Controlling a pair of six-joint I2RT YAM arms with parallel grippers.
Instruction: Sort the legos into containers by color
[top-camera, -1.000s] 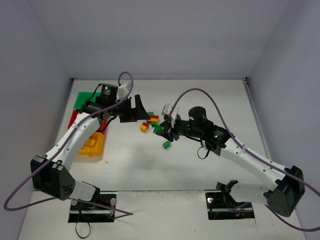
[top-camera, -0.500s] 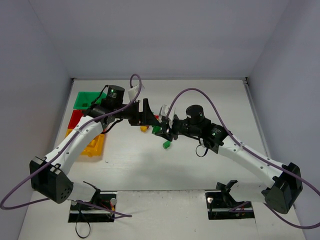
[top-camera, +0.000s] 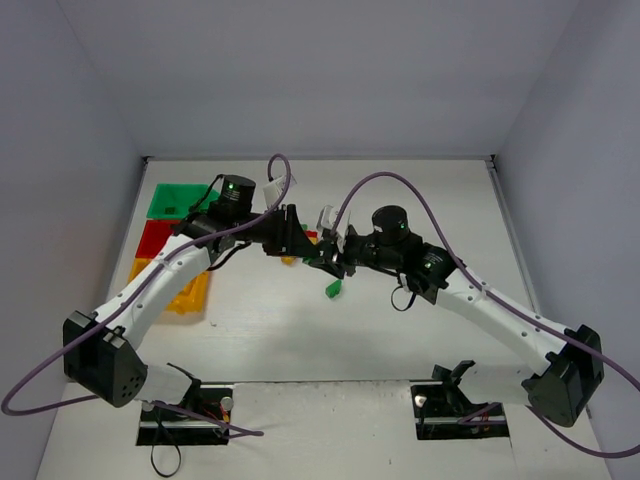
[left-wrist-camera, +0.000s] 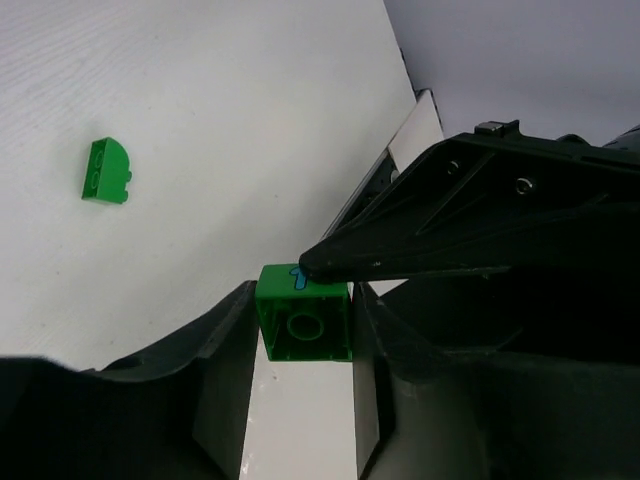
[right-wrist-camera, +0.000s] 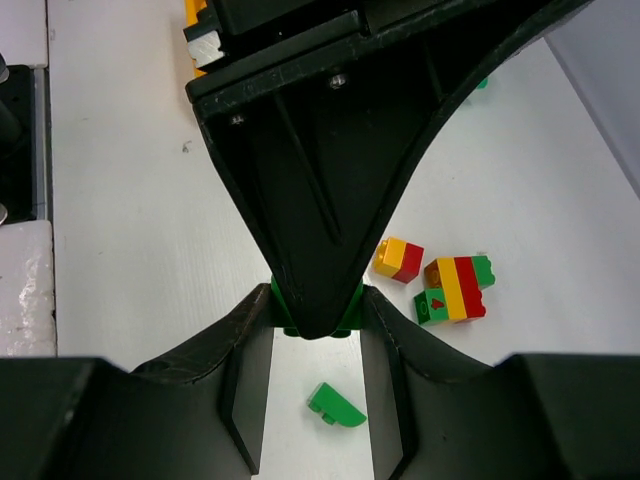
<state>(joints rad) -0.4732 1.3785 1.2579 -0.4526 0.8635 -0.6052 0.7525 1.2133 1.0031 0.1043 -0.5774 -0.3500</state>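
In the right wrist view a black finger hides most of the brick (right-wrist-camera: 287, 322). Only green slivers show, touching both fingers of the right end effector (right-wrist-camera: 315, 300), which is clenched on it. The left wrist view shows the brick plainly. It is green and clamped between the fingers of the left end effector (left-wrist-camera: 303, 298), with the right one's fingertip on its far edge. Its face with the round hollow is turned to that camera. That face looks near-square, so no long axis can be told.

The right wrist view shows the mixed stacks (right-wrist-camera: 455, 288), off to one side of the fingers. A rounded green piece (right-wrist-camera: 335, 405) lies loose on the bench (top-camera: 440, 200) near them. The overhead view shows the bins (top-camera: 160, 238), well to the left of the left end effector. A second ago the left end effector was apart from the brick; now the two meet on it.
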